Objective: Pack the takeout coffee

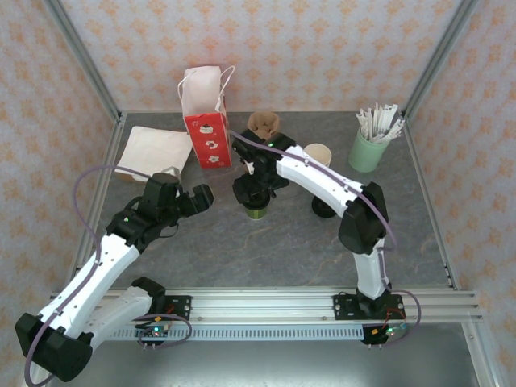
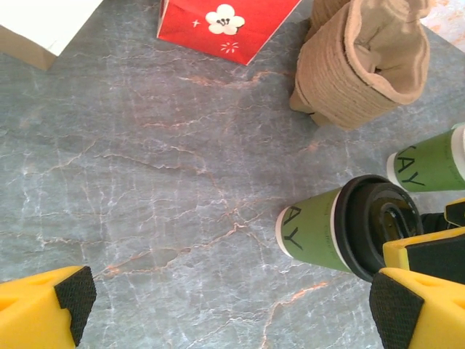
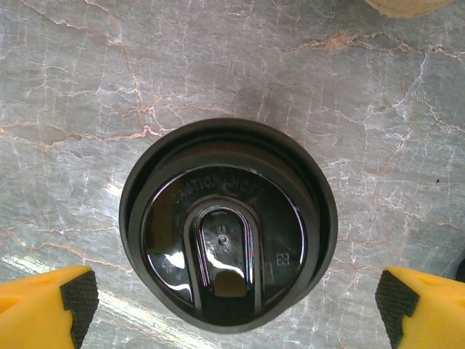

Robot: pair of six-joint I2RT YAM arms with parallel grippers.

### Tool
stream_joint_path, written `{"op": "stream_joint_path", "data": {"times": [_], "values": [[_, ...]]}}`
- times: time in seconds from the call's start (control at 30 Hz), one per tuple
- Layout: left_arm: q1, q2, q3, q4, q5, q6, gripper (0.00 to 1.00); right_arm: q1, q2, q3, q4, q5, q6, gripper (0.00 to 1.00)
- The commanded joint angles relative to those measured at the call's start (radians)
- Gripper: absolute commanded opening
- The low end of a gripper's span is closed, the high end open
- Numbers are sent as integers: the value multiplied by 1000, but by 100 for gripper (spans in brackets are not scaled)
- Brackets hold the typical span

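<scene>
1. Dark green paper forms the takeout coffee cup, which stands upright near the middle of the desk. It is closed by a round black plastic lid with raised lettering and a sip tab.
2. The right claw hangs straight above that lid with its jaws wide apart. A yellow finger with a black pad sits on either side, and bare desk shows between each pad and the lid. It grips nothing.
3. The left claw hovers just left of the lidded cup, over the left half of the desk. Its jaws are also spread wide and empty. In the left wrist view its two black pads sit at opposite bottom corners, and the cup is near the right-hand one.
4. A second green cup stands open-topped, cream inside, to the right of the first and nearer the back edge. The two cups are apart.
5. A dark round thing lies partly under the right arm, right of the lidded cup. I cannot tell what it is.
6. The brown pulp cup carrier sits at the middle of the back edge, behind both cups.
7. A red paper gift bag with white flower print and white cord handles stands upright left of the carrier, near the back edge.
8. A white-topped cardboard box lies just beside the red bag, toward the back left corner.
9. A pale mint cup of white sticks stands in the back right corner, well apart from the rest.
</scene>
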Motion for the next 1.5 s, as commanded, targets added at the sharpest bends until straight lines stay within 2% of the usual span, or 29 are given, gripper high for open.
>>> {"op": "stream_joint_path", "data": {"times": [0.0, 0.5, 1.47], "values": [[10, -19, -18, -24, -52, 3, 100, 8, 37, 59, -72, 37, -33, 99], [10, -20, -25, -26, -59, 6, 100, 16, 96, 96, -63, 8, -41, 99], [10, -18, -30, -22, -54, 7, 100, 19, 180, 111, -65, 31, -45, 100]]}}
